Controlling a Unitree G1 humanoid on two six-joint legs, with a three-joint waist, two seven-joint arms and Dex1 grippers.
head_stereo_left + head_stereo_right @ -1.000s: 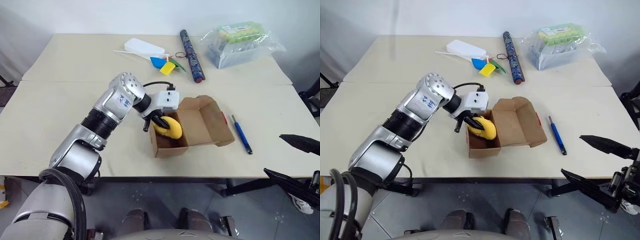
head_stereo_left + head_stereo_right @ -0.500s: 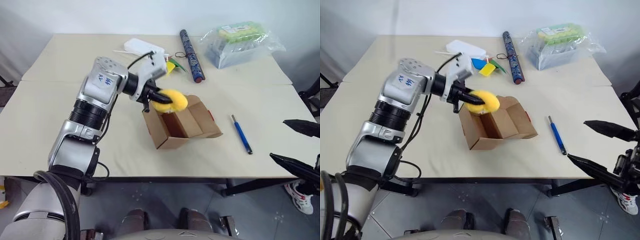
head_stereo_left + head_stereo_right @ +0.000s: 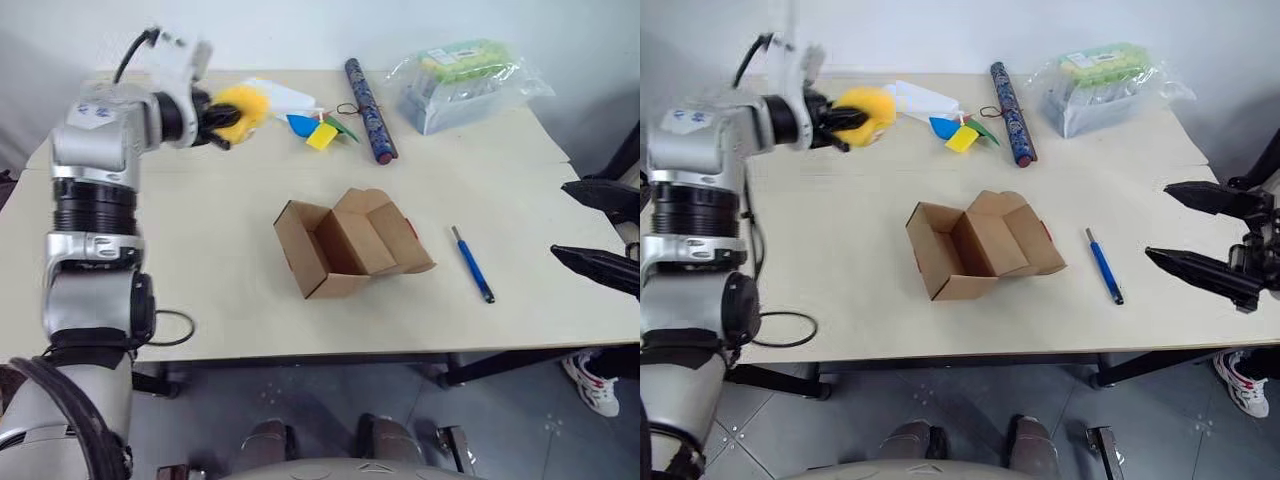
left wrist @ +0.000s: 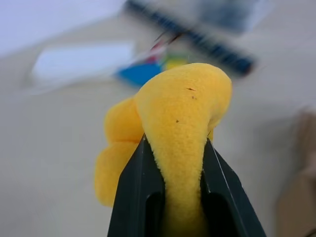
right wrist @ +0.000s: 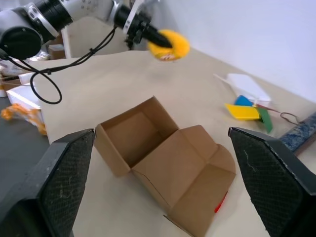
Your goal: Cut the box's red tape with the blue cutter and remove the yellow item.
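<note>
The brown box [image 3: 345, 245] lies open at mid-table with its inside bare. A small patch of red tape [image 5: 220, 202] shows on its flap edge. To the right of the box, the blue cutter [image 3: 470, 263] lies flat on the table. High over the table's far left, my left gripper [image 3: 222, 118] is shut on the fluffy yellow item [image 3: 241, 103], whose plush [image 4: 182, 98] bulges out between the black fingers [image 4: 136, 192]. At the right edge, off the table, my right gripper [image 3: 1158, 222] stands open with nothing in it.
At the back stand a long dark patterned tube [image 3: 365, 95], a clear bag of green-topped packs [image 3: 470, 80], a white flat object [image 3: 290, 97] and coloured paper pieces [image 3: 320, 130]. The table's front edge [image 3: 330, 352] runs just below the box.
My left gripper has lifted the yellow item out of the box and swung it up and far to the left. The box has turned slightly. The right gripper has risen a little.
</note>
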